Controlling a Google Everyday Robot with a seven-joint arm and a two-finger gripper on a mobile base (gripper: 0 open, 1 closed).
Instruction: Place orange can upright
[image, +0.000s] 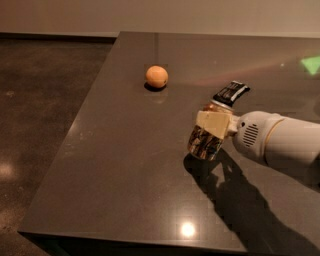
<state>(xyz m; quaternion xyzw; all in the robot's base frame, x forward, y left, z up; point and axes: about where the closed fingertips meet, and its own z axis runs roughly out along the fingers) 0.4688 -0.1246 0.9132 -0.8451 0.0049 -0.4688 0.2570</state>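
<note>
Item 1: the orange can (202, 144) is held off vertical, its lower end toward the table (125, 165) and its upper end leaning up and to the right. Dark printed graphics cover the shiny gold-orange wall; no word or brand can be read. Whether the lower end touches the tabletop cannot be told, though its shadow lies directly beneath.

Item 2: the gripper (207, 131) is closed around the can's upper half, one cream pad (214, 124) pressed flat across its side. The white arm (280, 142) enters from the right edge.

Item 3: a small black packet (231, 92) lies just behind the gripper, near the can's upper end (pale stripes or markings on it, not legible).

Item 4: a round orange fruit (157, 76) sits on the table, well apart from the can, toward the far left.

Item 5: a green patch of light (311, 64) shows on the tabletop at the far right.
</note>
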